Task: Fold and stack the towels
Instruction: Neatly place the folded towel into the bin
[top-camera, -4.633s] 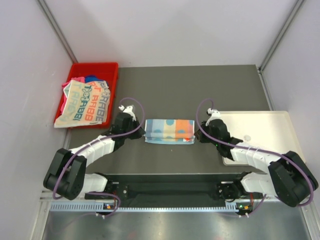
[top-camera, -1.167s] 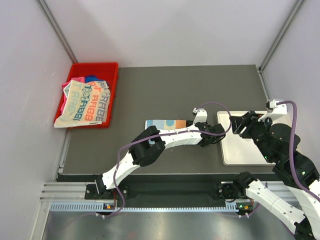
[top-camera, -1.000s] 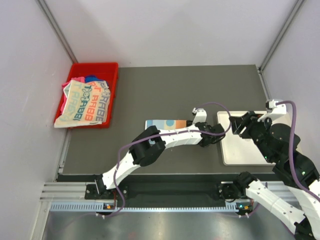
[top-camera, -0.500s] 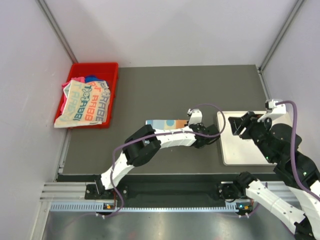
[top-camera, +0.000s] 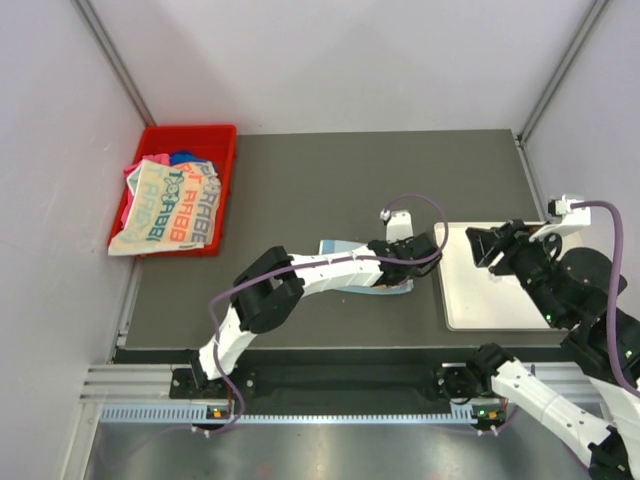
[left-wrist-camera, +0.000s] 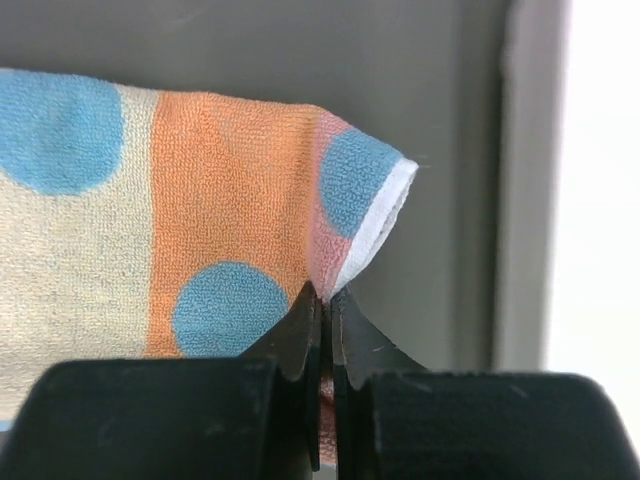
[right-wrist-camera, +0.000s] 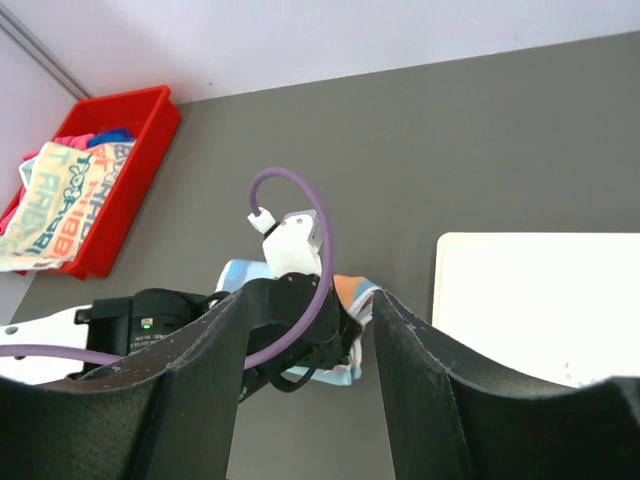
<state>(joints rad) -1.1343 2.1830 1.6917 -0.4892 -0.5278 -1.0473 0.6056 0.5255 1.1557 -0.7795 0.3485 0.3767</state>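
Left jaws pinch the spotted towel (left-wrist-camera: 220, 220); lettering on cream towel (top-camera: 165, 208) readable.

Dark grey, matte table top (top-camera: 330, 190), stretching from the near edge to the pale back wall. Carries a red bin (top-camera: 222, 140) at the far left corner, long side along the left edge. Carries a white tray (top-camera: 490, 310) flat on the right side, its left rim running along bare grey. Between the two, nearer the tray, a folded spotted towel (left-wrist-camera: 120, 250): cream and orange bands with blue dots, white hem. Lies mostly flat on the grey, its right corner raised off the surface close to the tray's rim.
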